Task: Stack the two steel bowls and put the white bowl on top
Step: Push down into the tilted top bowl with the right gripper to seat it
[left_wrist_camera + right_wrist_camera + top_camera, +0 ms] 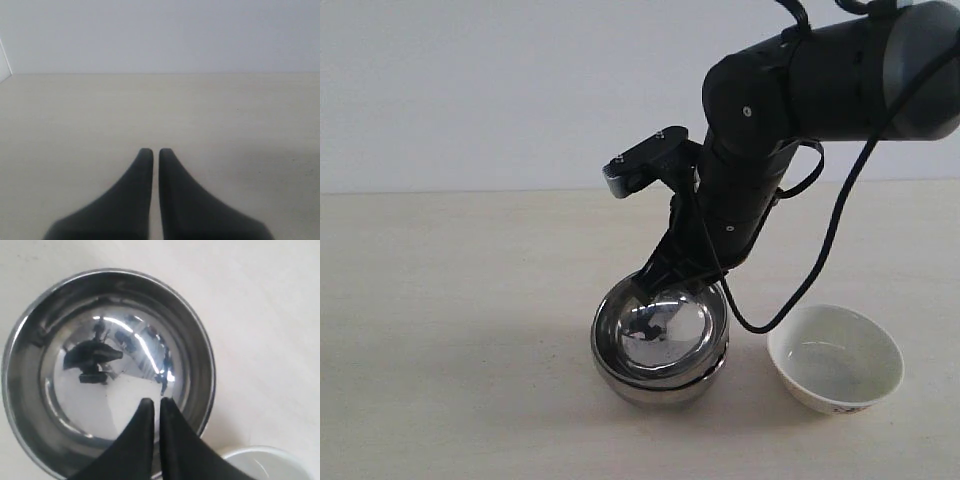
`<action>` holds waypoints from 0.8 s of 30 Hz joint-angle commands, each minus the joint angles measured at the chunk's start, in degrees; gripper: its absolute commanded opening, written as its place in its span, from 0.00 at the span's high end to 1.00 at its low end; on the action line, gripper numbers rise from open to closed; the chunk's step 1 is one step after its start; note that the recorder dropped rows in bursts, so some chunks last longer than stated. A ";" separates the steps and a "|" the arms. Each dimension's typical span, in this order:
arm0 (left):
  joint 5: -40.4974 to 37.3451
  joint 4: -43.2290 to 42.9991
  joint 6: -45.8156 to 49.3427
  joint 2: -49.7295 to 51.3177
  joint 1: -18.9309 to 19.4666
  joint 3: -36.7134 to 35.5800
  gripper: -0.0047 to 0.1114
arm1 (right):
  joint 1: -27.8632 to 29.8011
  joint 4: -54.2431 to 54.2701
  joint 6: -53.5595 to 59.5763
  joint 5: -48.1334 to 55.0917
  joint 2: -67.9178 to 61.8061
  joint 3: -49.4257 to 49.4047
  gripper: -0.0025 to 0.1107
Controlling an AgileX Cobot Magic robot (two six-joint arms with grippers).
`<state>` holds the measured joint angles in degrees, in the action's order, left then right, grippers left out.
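The two steel bowls sit nested at the table's middle: the upper steel bowl (665, 330) lies a little tilted inside the lower steel bowl (660, 390). My right gripper (642, 285) is above the upper bowl. In the right wrist view its fingertips (156, 402) are pressed together over the upper steel bowl (100, 365), just inside the rim, with nothing visible between them. The white bowl (835, 358) stands upright to the right of the stack, apart from it; its rim also shows as the white bowl (270, 465). My left gripper (155, 151) is shut over bare table, outside the exterior view.
The pale wooden table (450, 330) runs back to a plain white wall (470, 90). The right arm's black cable (820, 270) loops down between the stack and the white bowl.
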<state>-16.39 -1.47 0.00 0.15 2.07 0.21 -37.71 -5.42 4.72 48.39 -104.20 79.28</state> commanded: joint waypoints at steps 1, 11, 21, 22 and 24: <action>0.11 0.43 -0.47 -0.15 0.16 -0.21 0.93 | 0.02 -9.38 -6.27 3.31 0.31 0.26 0.98; 0.11 0.43 -0.47 -0.15 0.16 -0.21 0.93 | 0.02 -14.44 -11.03 4.96 -1.78 0.15 0.98; 0.11 0.43 -0.47 -0.15 0.16 -0.21 0.93 | 0.02 -12.56 -11.25 3.12 -1.78 0.15 0.98; 0.11 0.43 -0.47 -0.15 0.16 -0.21 0.93 | 0.02 -11.97 -11.25 2.82 -1.88 0.15 0.98; 0.11 0.43 -0.47 -0.15 0.16 -0.21 0.93 | 0.02 -11.12 -11.25 2.23 -2.22 0.03 0.98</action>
<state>-16.39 -1.47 0.00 0.15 2.07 0.21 -37.71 -17.56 -6.46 51.47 -106.16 79.28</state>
